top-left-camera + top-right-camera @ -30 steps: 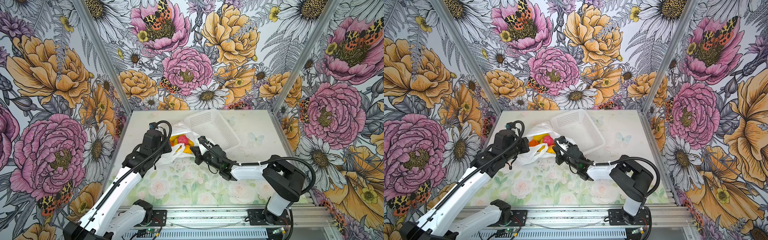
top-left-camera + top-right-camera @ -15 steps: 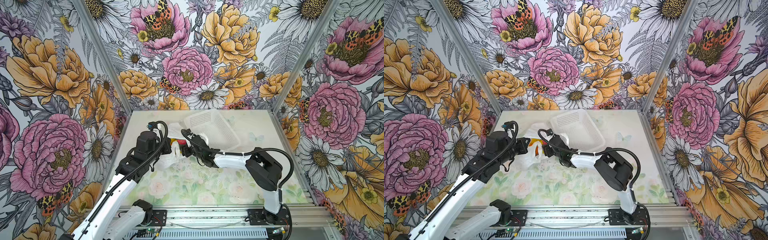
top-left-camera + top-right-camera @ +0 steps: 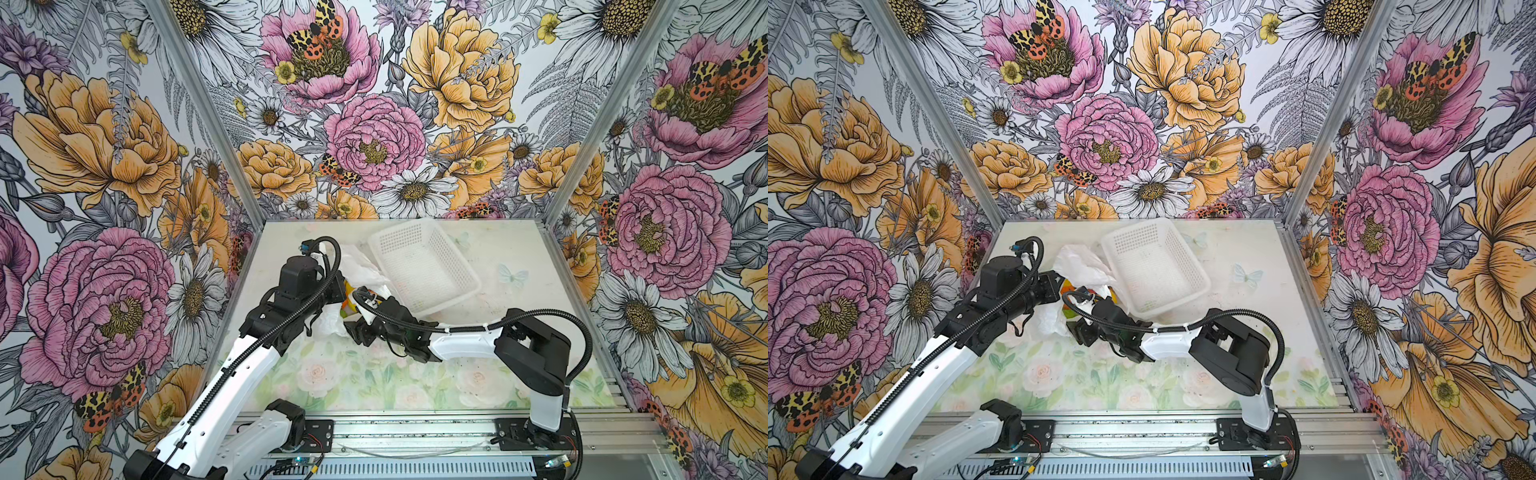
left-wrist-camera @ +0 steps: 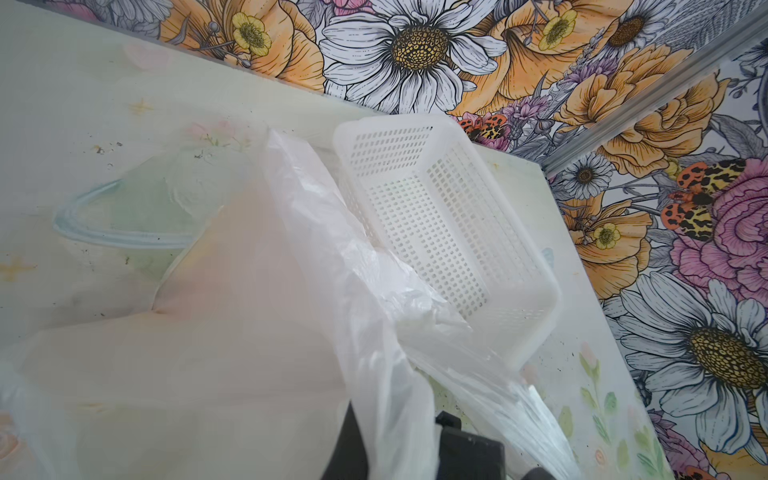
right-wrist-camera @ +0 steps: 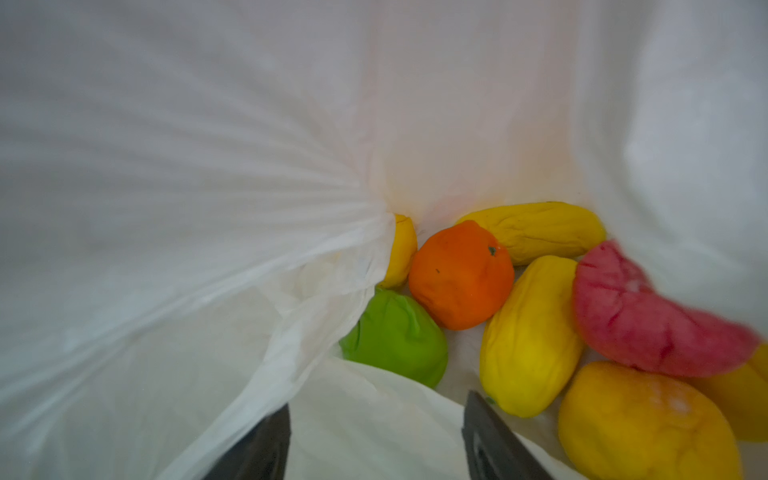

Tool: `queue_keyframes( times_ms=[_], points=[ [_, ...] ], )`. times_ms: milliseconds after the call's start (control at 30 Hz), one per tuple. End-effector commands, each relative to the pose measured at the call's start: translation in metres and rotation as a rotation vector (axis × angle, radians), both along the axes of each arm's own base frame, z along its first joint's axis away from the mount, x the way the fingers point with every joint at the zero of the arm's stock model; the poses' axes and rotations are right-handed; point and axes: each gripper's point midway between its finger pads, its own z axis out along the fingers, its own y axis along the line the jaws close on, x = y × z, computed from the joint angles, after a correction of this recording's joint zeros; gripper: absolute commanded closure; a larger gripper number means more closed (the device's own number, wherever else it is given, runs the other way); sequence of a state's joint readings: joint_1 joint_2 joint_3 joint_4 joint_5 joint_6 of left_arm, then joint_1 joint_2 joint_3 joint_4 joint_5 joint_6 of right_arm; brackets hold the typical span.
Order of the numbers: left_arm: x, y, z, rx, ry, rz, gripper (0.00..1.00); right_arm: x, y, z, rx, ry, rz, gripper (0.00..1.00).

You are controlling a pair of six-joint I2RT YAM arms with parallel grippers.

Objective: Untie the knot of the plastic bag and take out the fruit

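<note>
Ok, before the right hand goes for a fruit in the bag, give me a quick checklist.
1. Is the bag open, with the fruit exposed: ok.
2. Is the left hand shut on the bag: ok.
3. Is the right hand open and inside the bag: ok.
4. Is a fruit between its fingers: not ok, the green fruit lies just ahead.
5. Is the basket free of fruit: ok.
6. Is the knot fully undone: cannot tell, out of sight.
</note>
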State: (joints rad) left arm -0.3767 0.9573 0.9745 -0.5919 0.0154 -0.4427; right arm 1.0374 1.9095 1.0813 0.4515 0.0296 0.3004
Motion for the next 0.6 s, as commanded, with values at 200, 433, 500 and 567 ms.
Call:
queue_keyframes(
  times_ms=[200,433,500,567],
  points=[
    [0.008,0.009,-0.001,0.016,-0.028,0.049,1.00,0.085,-0.029,-0.016,-0.096,0.021,-0.325,0.70],
    [0.011,0.003,-0.009,0.018,-0.017,0.030,1.00,0.112,-0.026,-0.037,-0.228,-0.016,-0.408,0.23],
    [0.012,0.001,-0.013,0.025,-0.007,0.024,1.00,0.116,-0.020,-0.046,-0.254,-0.010,-0.403,0.23],
    [0.012,0.002,-0.017,0.034,-0.006,0.031,1.00,0.121,-0.017,-0.054,-0.287,-0.011,-0.405,0.23]
  ],
)
